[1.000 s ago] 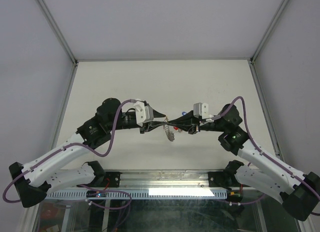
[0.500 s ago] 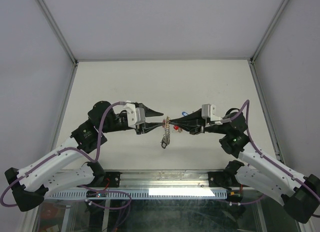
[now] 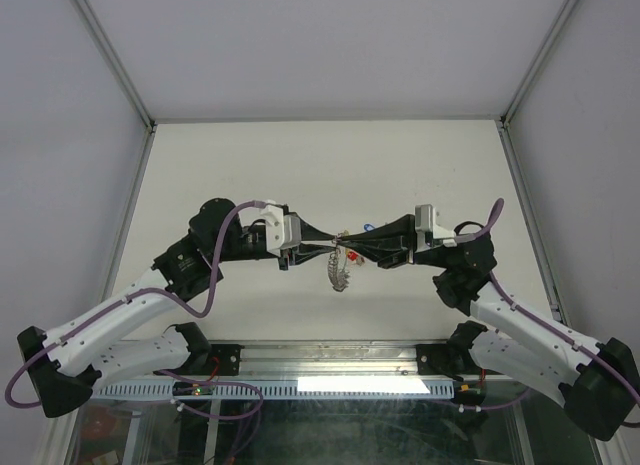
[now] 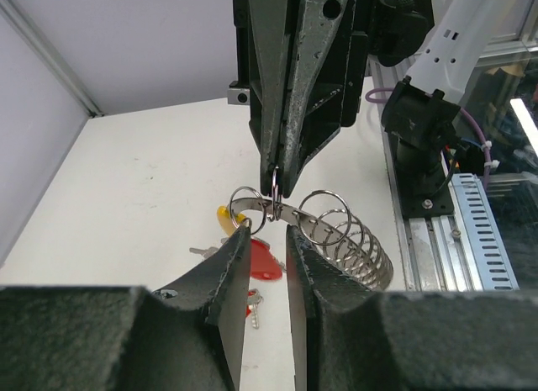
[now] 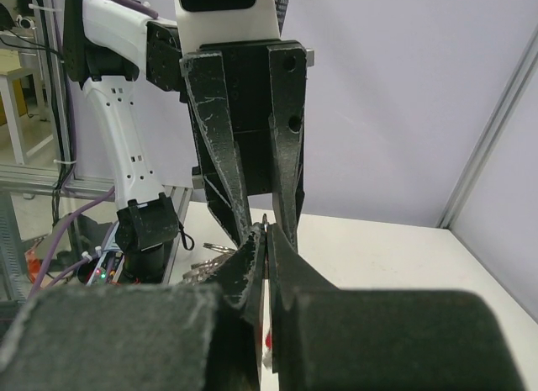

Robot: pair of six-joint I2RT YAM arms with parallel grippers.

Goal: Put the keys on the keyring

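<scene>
Nearest you in the left wrist view are the two fingers of your left gripper (image 4: 267, 233). They stand a narrow gap apart, tips right at the keyring (image 4: 290, 214), and you cannot tell whether they clamp it. There is one keyring, a thin silvery band with one yellow tag lying on the table behind it. It is held in the air between the two grippers, above the table (image 4: 126, 181). A row of wire loops (image 4: 345, 235) is strung along it to the right, too tightly packed to count. One red tag (image 4: 262, 265) lies on the table beyond the band and shows through the gap between your fingers. Two silver keys (image 4: 202, 251) show near it.

Beyond, your right gripper (image 4: 276, 185) is clenched tight, its tips meeting at one thin loop on the band. One blue tag (image 3: 370, 226) shows farther back in the top view.
</scene>
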